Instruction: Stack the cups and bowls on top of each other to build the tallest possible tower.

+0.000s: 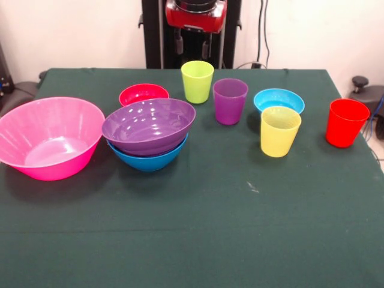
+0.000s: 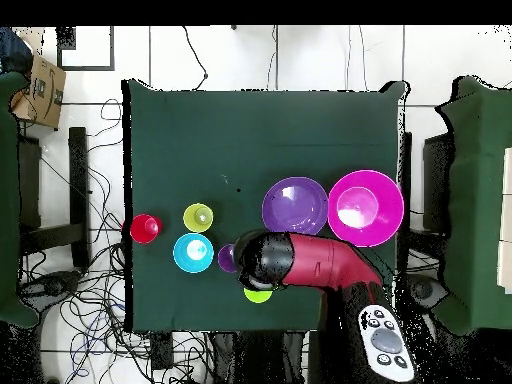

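Crowding the table's [image 1: 198, 240] far half, bowls and cups leave its near half free; end effector state unclear.

Pink bowl [image 1: 49, 145], purple bowl [image 1: 149, 126] on blue bowl [image 1: 148, 158] — lime [image 1: 197, 81], yellow [image 1: 280, 131], red cups [image 1: 346, 122] on dark green tablecloth [image 1: 198, 234]

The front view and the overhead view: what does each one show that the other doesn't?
Only the front view shows the small red bowl and the blue bowl nested under the purple bowl; overhead, the arm covers the first and the purple bowl hides the second. Only the overhead view shows the whole red and black arm stretched over the table's edge. Both show the pink bowl, light blue bowl, and the yellow cup and red cup.
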